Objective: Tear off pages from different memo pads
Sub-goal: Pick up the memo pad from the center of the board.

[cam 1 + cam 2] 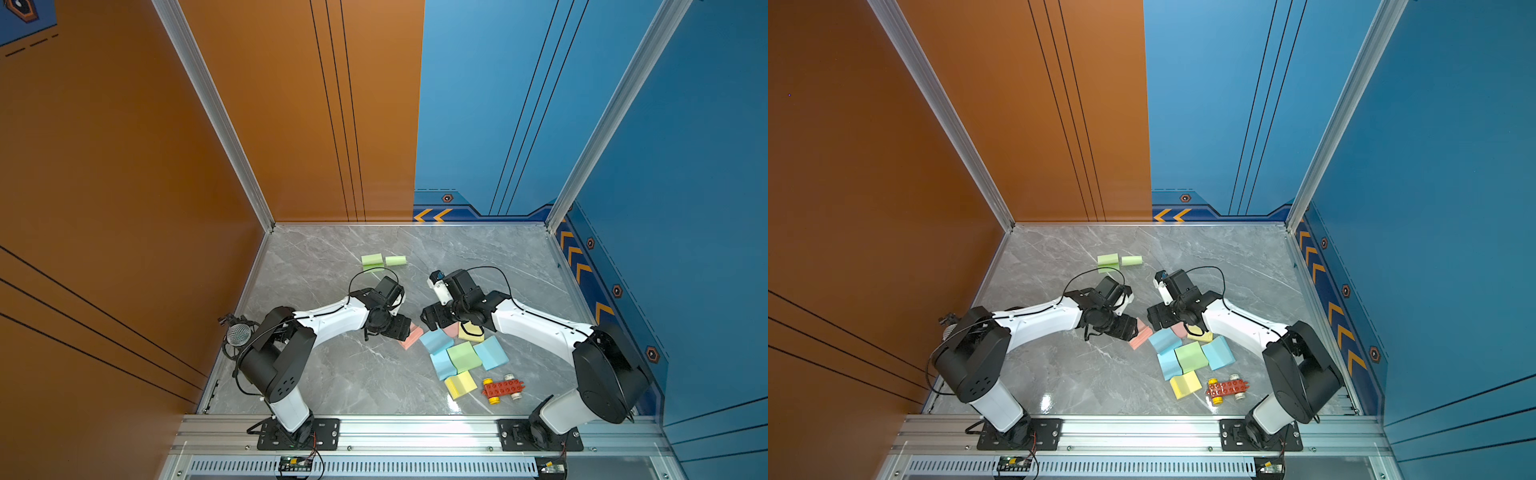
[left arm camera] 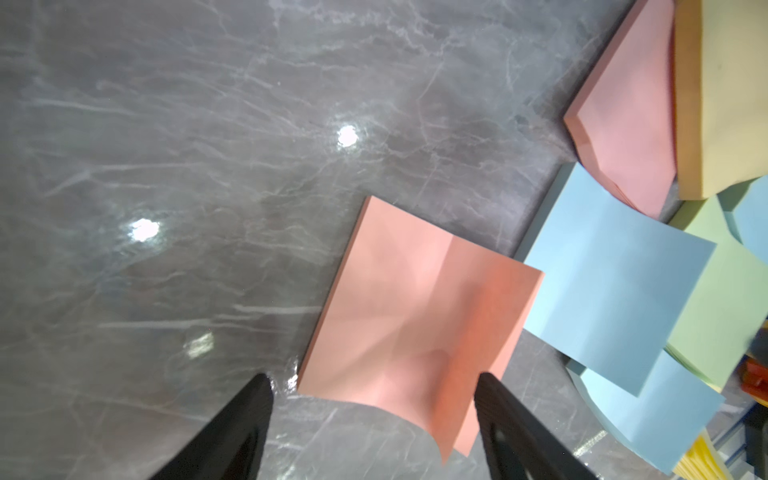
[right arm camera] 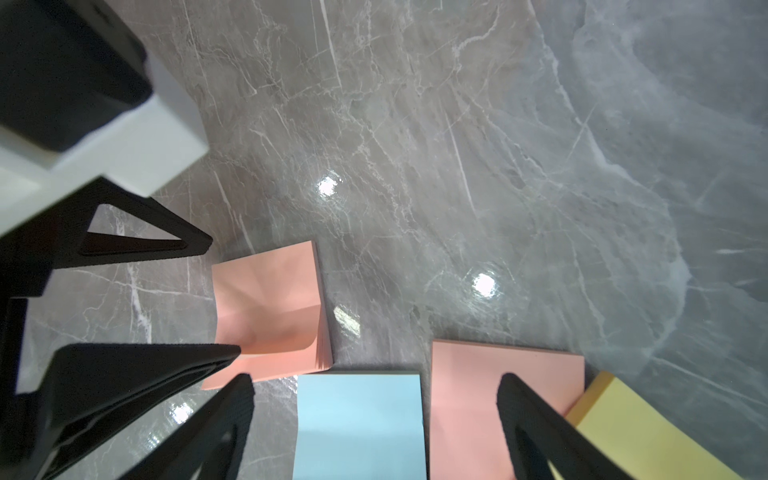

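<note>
Memo pads (image 1: 463, 355) lie clustered on the surface (image 1: 332, 374) before the right arm. One pink pad (image 2: 415, 316) sits at the cluster's edge, just beside a blue pad (image 2: 615, 282). Two green pages (image 1: 372, 260) lie curled well apart from the cluster, toward the far wall.

Left end effector (image 2: 372, 380): released, jaws wide, straddling the pink pad's near edge, one finger at its corner, the other clear of it. Right end effector (image 3: 374, 378): released, empty, low over the blue pad and a second pink pad (image 3: 498, 399).

Risks, as judged:
1. Nothing pins the pink pad. A pull on its top sheet (image 2: 415, 419) likely lifts or drags the whole block across the glossy surface.
2. That sheet is creased and curled; a deep bite may take several sheets, or crumple one.
3. Wide jaws closing across the block would clamp the pad, not a page.
4. Both end effectors work near each other; a pinning move by the right risks contact.
5. A sliding pad may shove the blue pad.
</note>
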`<state>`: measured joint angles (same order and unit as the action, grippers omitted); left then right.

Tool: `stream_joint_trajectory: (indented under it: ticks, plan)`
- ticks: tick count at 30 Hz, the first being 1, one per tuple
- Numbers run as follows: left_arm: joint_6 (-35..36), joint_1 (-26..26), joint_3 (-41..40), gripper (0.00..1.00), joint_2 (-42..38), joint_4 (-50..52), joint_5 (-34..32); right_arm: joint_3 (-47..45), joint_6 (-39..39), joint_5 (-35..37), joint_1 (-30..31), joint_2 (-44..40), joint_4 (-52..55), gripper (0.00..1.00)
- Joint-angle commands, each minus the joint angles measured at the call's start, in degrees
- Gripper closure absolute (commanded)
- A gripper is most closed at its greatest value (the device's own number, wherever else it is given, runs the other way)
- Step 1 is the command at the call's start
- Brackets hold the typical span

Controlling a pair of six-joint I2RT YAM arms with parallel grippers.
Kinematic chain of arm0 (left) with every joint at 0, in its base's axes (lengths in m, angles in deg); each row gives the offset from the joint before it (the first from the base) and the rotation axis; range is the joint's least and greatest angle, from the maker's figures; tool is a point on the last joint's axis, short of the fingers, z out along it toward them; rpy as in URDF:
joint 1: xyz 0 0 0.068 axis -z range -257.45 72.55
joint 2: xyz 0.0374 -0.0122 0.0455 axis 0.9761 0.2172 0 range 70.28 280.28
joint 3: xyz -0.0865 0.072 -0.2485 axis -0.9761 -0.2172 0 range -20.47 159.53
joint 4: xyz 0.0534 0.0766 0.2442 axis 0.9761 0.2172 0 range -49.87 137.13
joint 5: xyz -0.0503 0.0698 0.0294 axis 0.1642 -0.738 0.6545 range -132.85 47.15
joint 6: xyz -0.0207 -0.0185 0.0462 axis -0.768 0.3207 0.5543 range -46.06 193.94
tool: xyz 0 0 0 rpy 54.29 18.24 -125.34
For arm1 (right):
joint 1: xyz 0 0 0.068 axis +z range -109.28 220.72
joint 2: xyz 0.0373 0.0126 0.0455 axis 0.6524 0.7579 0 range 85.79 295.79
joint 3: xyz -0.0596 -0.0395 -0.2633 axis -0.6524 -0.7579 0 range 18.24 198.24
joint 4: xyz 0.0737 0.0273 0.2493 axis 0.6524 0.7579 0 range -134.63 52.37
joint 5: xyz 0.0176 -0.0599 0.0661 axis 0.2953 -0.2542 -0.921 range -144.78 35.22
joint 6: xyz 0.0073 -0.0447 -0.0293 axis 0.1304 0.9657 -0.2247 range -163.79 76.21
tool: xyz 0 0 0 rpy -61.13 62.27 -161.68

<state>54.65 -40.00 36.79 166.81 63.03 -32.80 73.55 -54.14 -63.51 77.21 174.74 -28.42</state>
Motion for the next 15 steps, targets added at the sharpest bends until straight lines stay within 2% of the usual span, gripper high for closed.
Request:
stream_joint_trajectory:
  ticks: [1,8,11,12,13,14,15]
  plan:
    - [-0.14,-0.01,1.37,0.21,-0.03,0.57,-2.22,0.77,0.74,1.35,0.55,0.61,0.23,0.06]
    - [-0.14,0.08,1.37,0.21,-0.09,0.58,-2.19,1.46,5.03,3.07,2.29,1.89,1.39,0.09]
    - [-0.05,0.1,1.37,0.21,-0.29,0.59,-2.22,1.27,8.5,0.52,2.88,3.2,0.31,0.11]
    - [0.04,0.08,1.37,0.21,-0.29,0.57,-2.21,0.8,10.21,-1.2,2.8,3.35,-1.05,0.19]
    - [0.11,0.06,1.37,0.21,-0.29,0.6,-2.14,0.33,12.29,-2.89,2.71,3.37,-2.11,0.22]
    - [0.13,0.0,1.29,0.21,-0.29,0.62,-2.05,-0.66,16.52,-6.08,2.54,3.06,-3.98,0.34]
    - [0.21,0.0,1.2,0.21,-0.21,0.58,-1.92,-2.01,20.51,-8.52,2.45,2.45,-5.8,0.37]
